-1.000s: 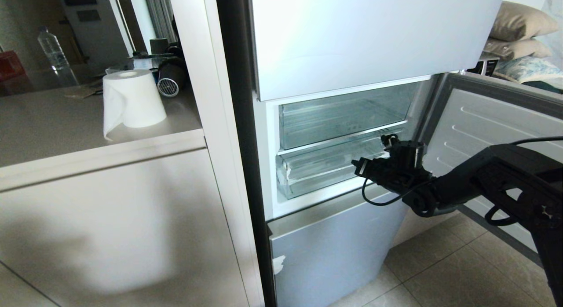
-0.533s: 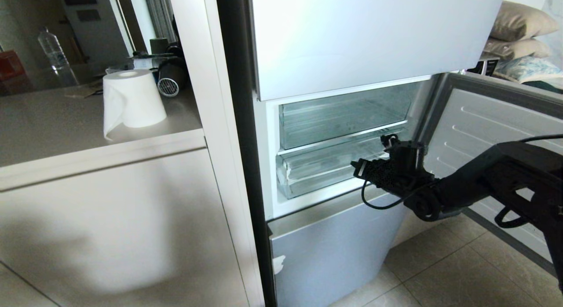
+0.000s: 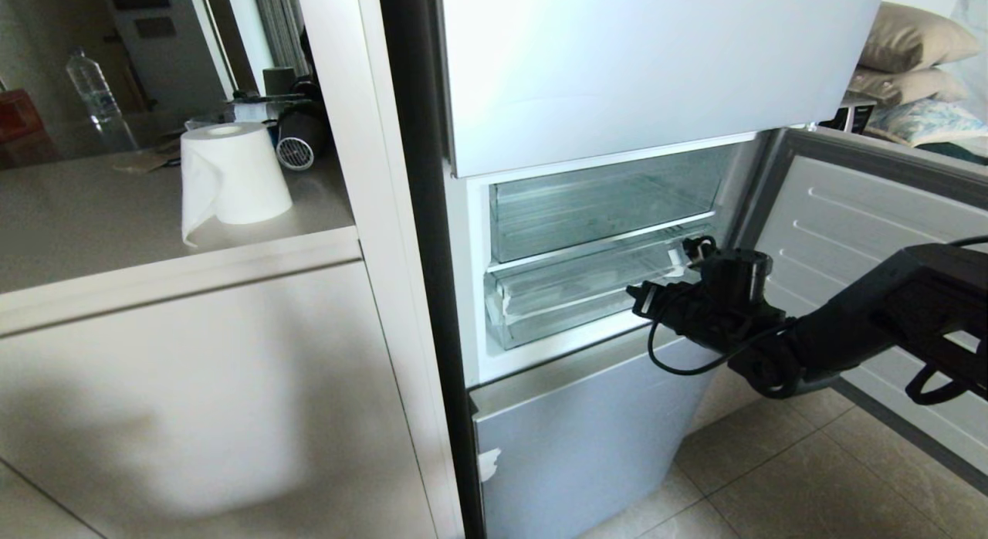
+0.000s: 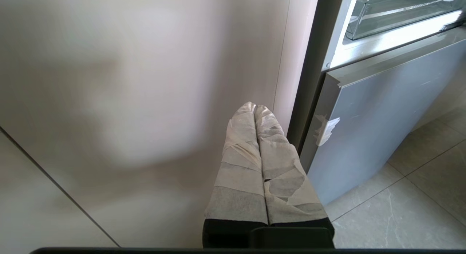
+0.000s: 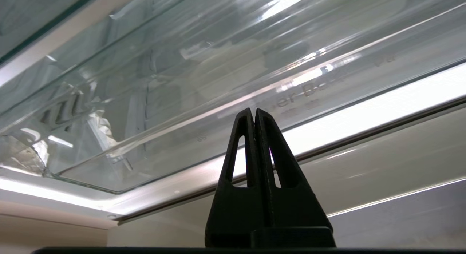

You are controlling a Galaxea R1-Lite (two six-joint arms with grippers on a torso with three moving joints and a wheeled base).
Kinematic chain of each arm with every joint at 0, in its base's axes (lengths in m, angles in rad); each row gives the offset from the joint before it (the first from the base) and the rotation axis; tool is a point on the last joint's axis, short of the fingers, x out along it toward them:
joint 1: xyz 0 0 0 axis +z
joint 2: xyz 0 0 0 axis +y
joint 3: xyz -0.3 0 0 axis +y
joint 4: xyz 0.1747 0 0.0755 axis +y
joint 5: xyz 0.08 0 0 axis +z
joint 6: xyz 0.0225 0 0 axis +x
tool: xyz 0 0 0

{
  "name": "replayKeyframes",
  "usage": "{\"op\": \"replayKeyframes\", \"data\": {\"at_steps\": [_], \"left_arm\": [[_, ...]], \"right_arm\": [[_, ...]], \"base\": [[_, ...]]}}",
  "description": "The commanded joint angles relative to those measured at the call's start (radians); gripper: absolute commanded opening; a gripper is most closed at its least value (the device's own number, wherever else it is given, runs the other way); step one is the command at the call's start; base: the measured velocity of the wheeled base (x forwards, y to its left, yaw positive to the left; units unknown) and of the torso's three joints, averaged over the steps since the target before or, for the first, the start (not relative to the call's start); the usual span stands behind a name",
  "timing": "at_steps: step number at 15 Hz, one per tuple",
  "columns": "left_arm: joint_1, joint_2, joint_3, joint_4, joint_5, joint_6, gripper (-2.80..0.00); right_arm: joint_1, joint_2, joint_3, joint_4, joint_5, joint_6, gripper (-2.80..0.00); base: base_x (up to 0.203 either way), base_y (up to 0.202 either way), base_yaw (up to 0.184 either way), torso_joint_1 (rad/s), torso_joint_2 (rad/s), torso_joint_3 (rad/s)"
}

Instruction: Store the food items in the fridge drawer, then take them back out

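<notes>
Right gripper at the fridge drawer's front lip

The right gripper, fingers pressed together and holding nothing, points at the clear front lip of the fridge drawer, near its middle. The left gripper, also closed and empty, hangs beside the cabinet panel.

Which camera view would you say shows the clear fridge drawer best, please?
The head view: it shows the whole fridge drawer in its compartment below the upper bin. The right wrist view shows only its front lip close up; the left wrist view catches one corner.
</notes>
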Motion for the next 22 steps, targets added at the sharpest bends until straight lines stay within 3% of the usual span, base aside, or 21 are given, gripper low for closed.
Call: {"op": "replayKeyframes", "data": {"at_steps": [1, 8, 12, 18, 22], "left_arm": [[0.000, 0.001, 0.000, 0.000, 0.000, 0.000, -2.80], [0.000, 0.001, 0.000, 0.000, 0.000, 0.000, -2.80], [0.000, 0.001, 0.000, 0.000, 0.000, 0.000, -2.80], [0.000, 0.001, 0.000, 0.000, 0.000, 0.000, -2.80], [0.000, 0.001, 0.000, 0.000, 0.000, 0.000, -2.80]], "right_arm": [[0.003, 0.020, -0.017, -0.004, 0.005, 0.000, -2.80], [0.007, 0.169, -0.252, 0.046, 0.003, -0.005, -2.80], [0.016, 0.198, -0.266, -0.019, -0.009, -0.002, -2.80], [0.053, 0.302, -0.385, -0.126, -0.184, 0.001, -2.80], [0.057, 0.225, -0.257, -0.155, -0.191, 0.009, -2.80]], "base": [[0.000, 0.000, 0.000, 0.000, 0.00, 0.000], [0.000, 0.000, 0.000, 0.000, 0.00, 0.000], [0.000, 0.000, 0.000, 0.000, 0.00, 0.000], [0.000, 0.000, 0.000, 0.000, 0.00, 0.000], [0.000, 0.000, 0.000, 0.000, 0.00, 0.000]]}}
